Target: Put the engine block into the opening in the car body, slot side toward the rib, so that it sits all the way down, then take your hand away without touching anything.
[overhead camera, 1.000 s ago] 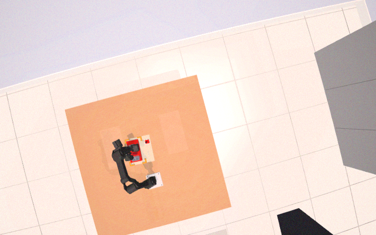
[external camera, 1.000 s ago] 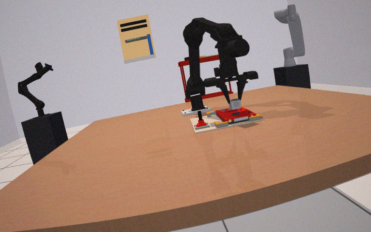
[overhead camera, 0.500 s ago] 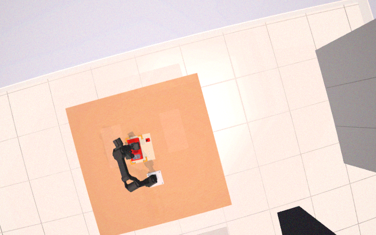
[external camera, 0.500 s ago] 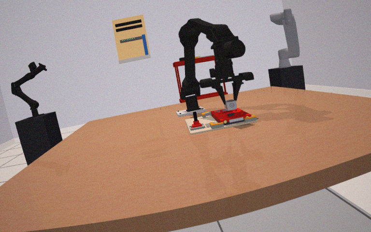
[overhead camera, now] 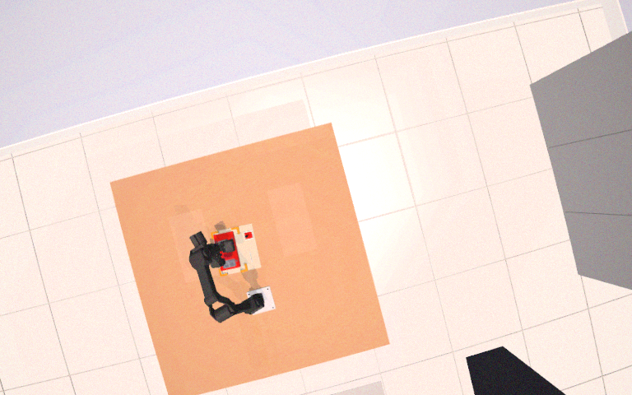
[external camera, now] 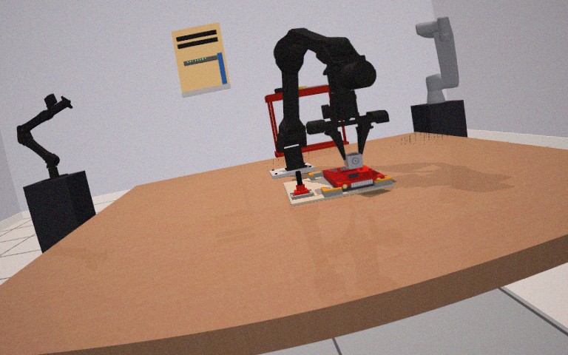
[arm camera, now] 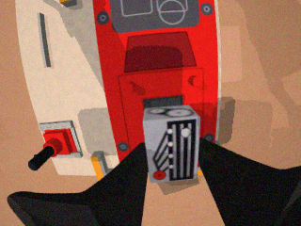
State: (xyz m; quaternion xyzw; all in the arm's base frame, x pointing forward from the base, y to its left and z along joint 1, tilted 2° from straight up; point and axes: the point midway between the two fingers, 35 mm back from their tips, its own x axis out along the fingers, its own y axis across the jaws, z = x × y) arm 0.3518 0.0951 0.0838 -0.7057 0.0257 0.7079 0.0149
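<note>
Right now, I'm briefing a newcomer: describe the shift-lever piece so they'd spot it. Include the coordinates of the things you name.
On the brown table [overhead camera: 298, 298] [external camera: 209, 259] lies a cream board [overhead camera: 249, 256] [external camera: 299, 200] [arm camera: 35, 94]. Near its corner, beside the red car body [overhead camera: 217, 239] [external camera: 335, 178] [arm camera: 110, 94], the small red block [overhead camera: 247, 235] [external camera: 300, 189] [arm camera: 66, 139] alone bears a black stick [external camera: 298, 177] [arm camera: 41, 157].

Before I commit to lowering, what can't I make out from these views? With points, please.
- Opening's near part [arm camera: 162, 101]: wrist view, hidden behind the engine block [external camera: 353, 160] [arm camera: 171, 143].
- Block's underside: turned away or hidden in all views.
- Whether the block touches the car body [overhead camera: 231, 236] [external camera: 335, 179] [arm camera: 110, 85]: exterior view, contact too small to tell.
- Fingertip pads: wrist view, hidden by the block and fingers.
</note>
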